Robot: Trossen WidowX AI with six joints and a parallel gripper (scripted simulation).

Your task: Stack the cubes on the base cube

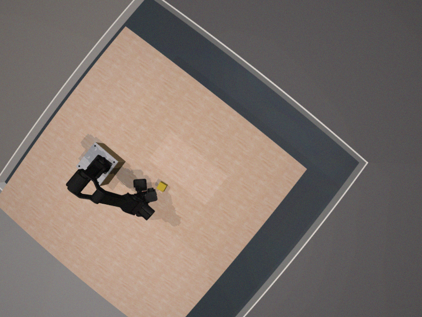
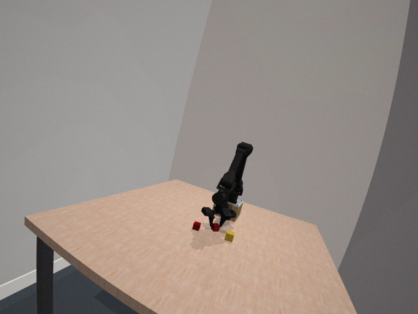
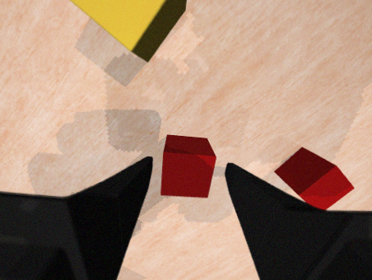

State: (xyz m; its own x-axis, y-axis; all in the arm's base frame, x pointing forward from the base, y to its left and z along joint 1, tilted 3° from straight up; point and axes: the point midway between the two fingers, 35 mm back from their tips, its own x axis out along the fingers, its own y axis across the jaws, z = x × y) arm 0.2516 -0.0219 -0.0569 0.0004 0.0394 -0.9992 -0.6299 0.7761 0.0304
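Wrist view shows the gripper (image 3: 187, 169) partly open, holding nothing, its fingers flanking the nearer red cube (image 3: 187, 166) with a gap on each side. The second red cube (image 3: 314, 178) lies to the right, the yellow base cube (image 3: 127, 18) farther off, all on the table (image 3: 267, 82). This looks like the first pick: next, sink a little, close squarely, then lift.

Yellow cube (image 3: 123, 21) cut off by wrist view's top edge.
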